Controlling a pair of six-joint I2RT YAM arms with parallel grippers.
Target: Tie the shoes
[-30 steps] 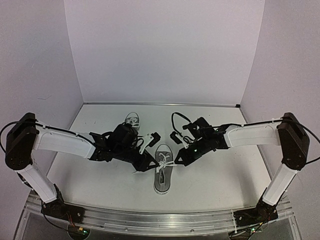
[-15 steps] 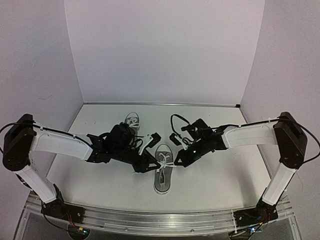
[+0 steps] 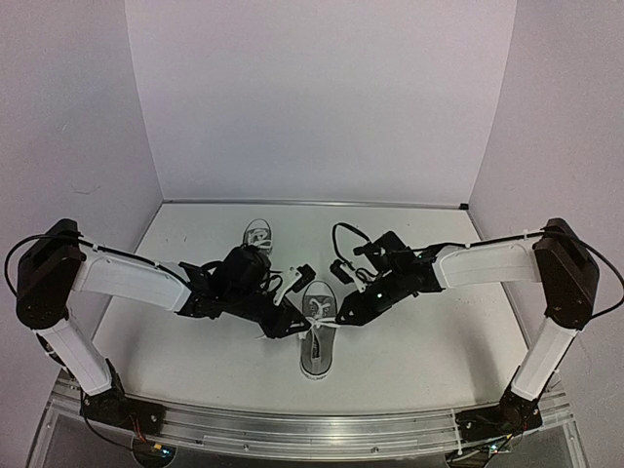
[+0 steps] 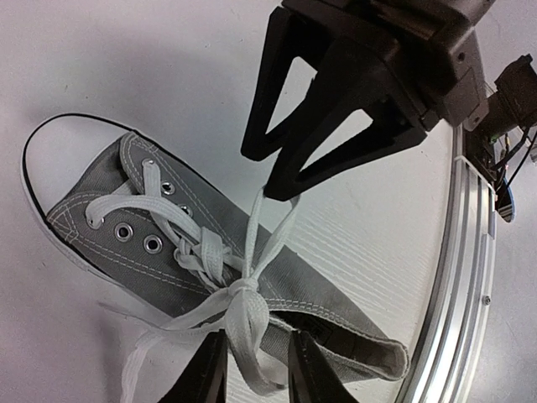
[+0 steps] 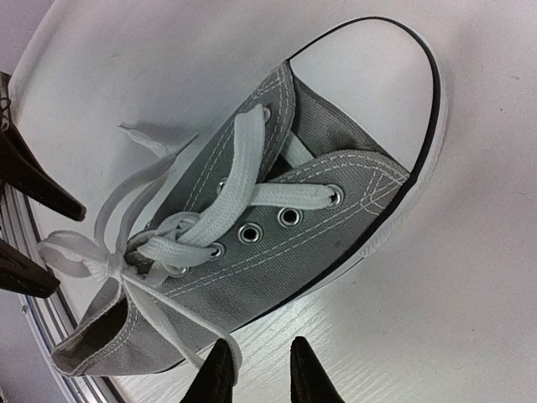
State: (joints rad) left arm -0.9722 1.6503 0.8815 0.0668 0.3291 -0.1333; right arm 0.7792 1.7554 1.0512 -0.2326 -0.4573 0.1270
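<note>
Far shoe: the far shoe (image 3: 258, 233) stands at about 11 o'clock from its partner, toe towards 12, with my left arm crossing in front of it. I cannot tell from here whether its laces are tied.

Left gripper: my left gripper (image 4: 258, 340) sits at the 9 o'clock side of the near shoe. Its fingers are parted and straddle a broad white lace (image 4: 247, 323) that runs out of the knot. I see a gap beside the lace, so it is not pinched.

Near shoe: the near shoe (image 3: 317, 343) lies mid-bench, towards 6 o'clock, toe at 12 and heel opening towards my bases. It rests flat on the bench (image 3: 419, 341).

Knot: the knot (image 4: 243, 290) sits over the tongue just below the last eyelets. Two strands rise from it like a loop towards my other gripper, and another loop comes my left gripper's way.

Right gripper: my right gripper (image 5: 256, 361) is at the 3 o'clock side of the shoe, released. Bare bench shows between its fingers and a lace loop is hooked around one of them.

Done: I judge the bow on the near shoe formed but loose.

Left: I judge the loops need drawing snug, then the far shoe checked and tied if it needs it.
</note>
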